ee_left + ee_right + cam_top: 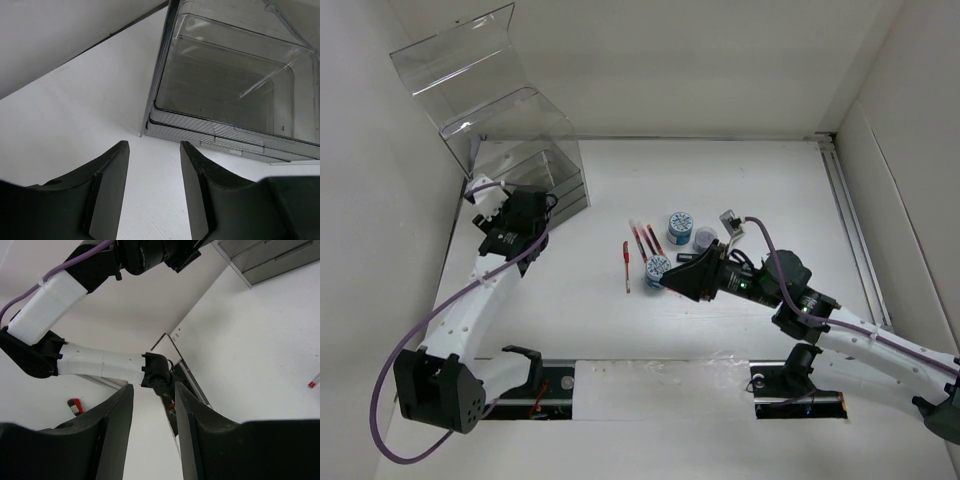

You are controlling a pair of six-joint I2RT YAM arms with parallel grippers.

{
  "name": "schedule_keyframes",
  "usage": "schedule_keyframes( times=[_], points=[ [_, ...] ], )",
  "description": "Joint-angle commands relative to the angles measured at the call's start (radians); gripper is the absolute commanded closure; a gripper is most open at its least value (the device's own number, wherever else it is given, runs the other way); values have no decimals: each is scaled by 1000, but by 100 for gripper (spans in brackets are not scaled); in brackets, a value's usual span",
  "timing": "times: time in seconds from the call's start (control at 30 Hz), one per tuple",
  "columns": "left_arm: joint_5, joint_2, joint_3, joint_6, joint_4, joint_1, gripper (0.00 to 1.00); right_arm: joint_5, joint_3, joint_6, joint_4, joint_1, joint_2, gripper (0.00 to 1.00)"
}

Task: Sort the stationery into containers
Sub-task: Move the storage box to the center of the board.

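The clear acrylic box (515, 140) stands at the far left with its curved lid raised. My left gripper (542, 203) is right in front of it, open and empty. In the left wrist view the gripper (152, 145) faces the box (230, 90) and its shallow drawers (225, 142). Three round tubs lie mid-table: one (680, 222), a second (705, 237) and a third (657, 268). Four thin red pens (626, 265) (640, 240) (652, 240) lie beside them. My right gripper (667, 282) (154, 387) hovers open next to the nearest tub, holding nothing.
White walls close in on the left, back and right of the table. A metal rail (855, 230) runs along the right edge. The right wrist view looks sideways at the left arm (100, 362), with a red pen tip (314, 381) at its right edge.
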Motion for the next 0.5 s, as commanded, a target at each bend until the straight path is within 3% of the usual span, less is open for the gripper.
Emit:
schedule_keyframes(
  times=[0.0, 0.27, 0.47],
  points=[
    [-54, 1, 20, -41, 11, 1, 58, -19, 8, -19, 25, 2, -25, 55],
    [-82, 85, 92, 8, -6, 72, 57, -28, -1, -19, 25, 2, -43, 55],
    [-131, 133, 162, 86, 14, 82, 64, -38, -1, -19, 25, 2, -34, 55]
  ],
)
